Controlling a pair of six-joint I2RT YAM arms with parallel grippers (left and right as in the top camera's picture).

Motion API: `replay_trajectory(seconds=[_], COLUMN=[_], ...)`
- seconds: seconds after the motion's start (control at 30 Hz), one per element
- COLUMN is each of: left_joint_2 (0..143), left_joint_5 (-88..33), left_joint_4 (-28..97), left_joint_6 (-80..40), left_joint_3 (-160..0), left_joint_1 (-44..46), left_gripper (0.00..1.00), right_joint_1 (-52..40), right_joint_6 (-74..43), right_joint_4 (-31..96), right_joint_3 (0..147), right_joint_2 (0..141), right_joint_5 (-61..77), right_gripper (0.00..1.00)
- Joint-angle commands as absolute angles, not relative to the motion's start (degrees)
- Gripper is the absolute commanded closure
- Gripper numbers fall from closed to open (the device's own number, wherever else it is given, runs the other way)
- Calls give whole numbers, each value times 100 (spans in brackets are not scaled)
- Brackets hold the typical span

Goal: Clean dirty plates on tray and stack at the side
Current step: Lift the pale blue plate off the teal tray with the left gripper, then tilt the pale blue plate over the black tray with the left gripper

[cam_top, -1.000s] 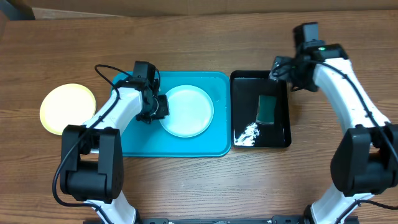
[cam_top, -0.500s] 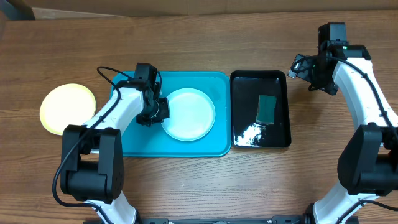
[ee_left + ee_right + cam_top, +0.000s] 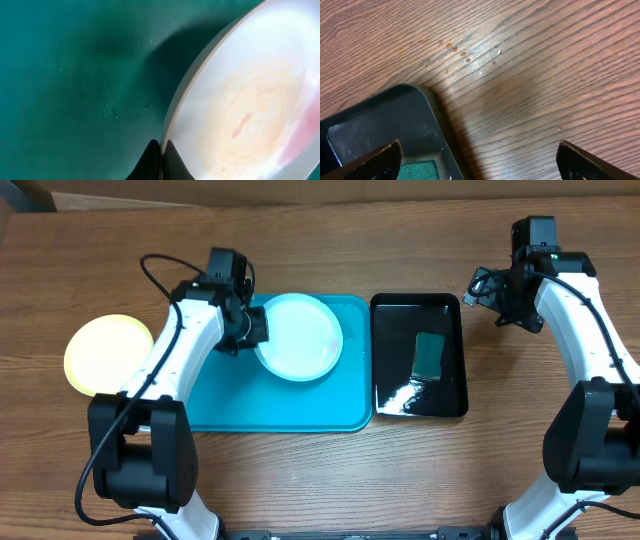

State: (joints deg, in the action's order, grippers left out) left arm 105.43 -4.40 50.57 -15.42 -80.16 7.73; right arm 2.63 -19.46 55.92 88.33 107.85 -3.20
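Note:
My left gripper (image 3: 250, 330) is shut on the left rim of a pale blue-white plate (image 3: 298, 337), which it holds over the far part of the turquoise tray (image 3: 280, 400). In the left wrist view the two black fingers (image 3: 150, 159) pinch the plate's edge. The plate (image 3: 250, 100) shows a faint orange-pink smear in rings and stands tilted above the tray floor (image 3: 75, 75). A yellow-green plate (image 3: 108, 352) lies on the table left of the tray. My right gripper (image 3: 487, 292) hangs open over bare wood by the black tray's far right corner, holding nothing (image 3: 479, 146).
A glossy black tray (image 3: 385, 355) stands right of the turquoise tray, with a green sponge (image 3: 431, 355) and some liquid in it. Its corner (image 3: 380, 120) and the sponge (image 3: 420, 170) show in the right wrist view. Small reddish spots (image 3: 455, 49) mark the wood.
My left gripper has closed on the plate's rim and carried it toward the tray's far edge. The right arm drew away from the black tray to the right, then held still.

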Motion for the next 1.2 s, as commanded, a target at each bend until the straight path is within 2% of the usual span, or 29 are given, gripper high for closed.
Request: replay_trajectory(seconds=[0.0,0.3,0.6,0.77,1.17], left_joint_2=[10294,10294,10294,10294,10294], left_joint_5=[-408,-329,764,1592,4593], left_joint_4=[5205,5369,5162,4969,4877], left_joint_6=[-1411,-1422,-1520,-1546,-1470], left_joint_3=[-8556,-9382,-9655,-9655,-9655], left_joint_1=[716,1142,2248,2956,4659], left_gripper=[96,96,96,96,96], right_joint_1=[266,266,266,266,266], right_joint_6=[-1951,-1953,-1951,-1951,-1951], right_joint_4=[5566,5566,5566,5566,5566], right_joint_3=[8912,8912,8912,8912,8912], right_joint_2=[10737,10737,10737,10737,10737], right_joint_5=[-336,-336,-336,-336,-336], right_gripper=[0,0,0,0,0])
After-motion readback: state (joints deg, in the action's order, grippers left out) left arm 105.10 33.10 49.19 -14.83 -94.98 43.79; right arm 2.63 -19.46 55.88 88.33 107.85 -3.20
